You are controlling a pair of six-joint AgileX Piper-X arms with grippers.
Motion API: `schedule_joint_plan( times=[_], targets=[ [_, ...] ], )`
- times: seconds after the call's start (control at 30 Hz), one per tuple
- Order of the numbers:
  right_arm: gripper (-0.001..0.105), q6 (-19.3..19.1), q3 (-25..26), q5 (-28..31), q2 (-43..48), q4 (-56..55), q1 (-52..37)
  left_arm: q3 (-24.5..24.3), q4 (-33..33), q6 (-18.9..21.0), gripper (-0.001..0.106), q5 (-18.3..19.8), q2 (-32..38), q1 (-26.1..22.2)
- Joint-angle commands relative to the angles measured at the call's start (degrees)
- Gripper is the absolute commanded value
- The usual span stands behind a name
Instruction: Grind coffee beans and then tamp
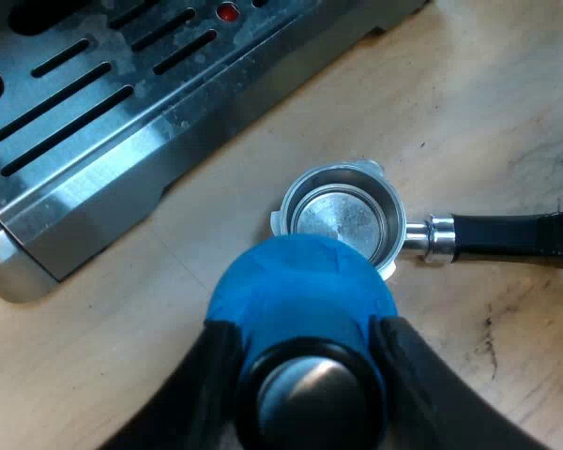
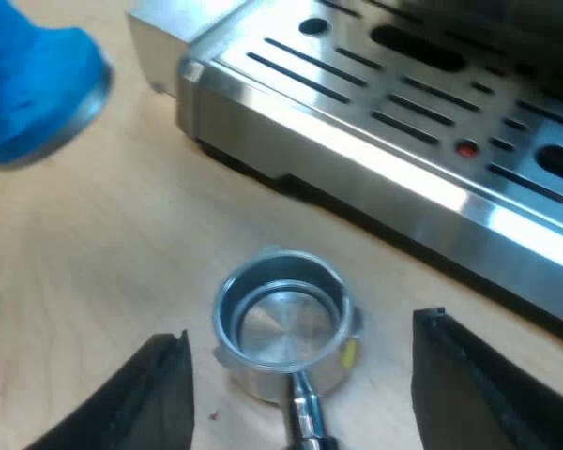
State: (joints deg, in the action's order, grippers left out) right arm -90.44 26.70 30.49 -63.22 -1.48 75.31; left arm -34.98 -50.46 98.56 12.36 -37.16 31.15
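Wooden counter (image 1: 507,94) carries the metal holder (image 1: 342,220) beside the espresso machine (image 1: 94,122). Left claw (image 1: 305,342) clasps the blue tamper (image 1: 300,281); right claw (image 2: 300,333) gapes wide, empty.

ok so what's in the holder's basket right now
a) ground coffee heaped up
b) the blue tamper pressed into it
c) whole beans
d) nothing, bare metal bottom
d: the holder lies on the table with its basket showing a bare shiny metal bottom, and the blue tamper sits in my left gripper, apart from the basket.
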Motion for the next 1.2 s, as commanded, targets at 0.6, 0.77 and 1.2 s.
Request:
schedule_joint_plan(
  times=[0.6,0.77,1.2],
  targets=[
    [0.054,-5.0,-8.4,-1.2,0.0,13.7,2.2,-0.2,4.9,1.9,0.000,4.9,-6.3,4.2],
    [0.054,-5.0,-8.4,-1.2,0.0,13.7,2.2,-0.2,6.4,1.9,0.000,4.9,-9.2,6.8],
    [0.054,-5.0,-8.4,-1.2,0.0,13.7,2.2,-3.8,8.4,1.5,0.000,4.9,-17.8,7.1]
  ],
)
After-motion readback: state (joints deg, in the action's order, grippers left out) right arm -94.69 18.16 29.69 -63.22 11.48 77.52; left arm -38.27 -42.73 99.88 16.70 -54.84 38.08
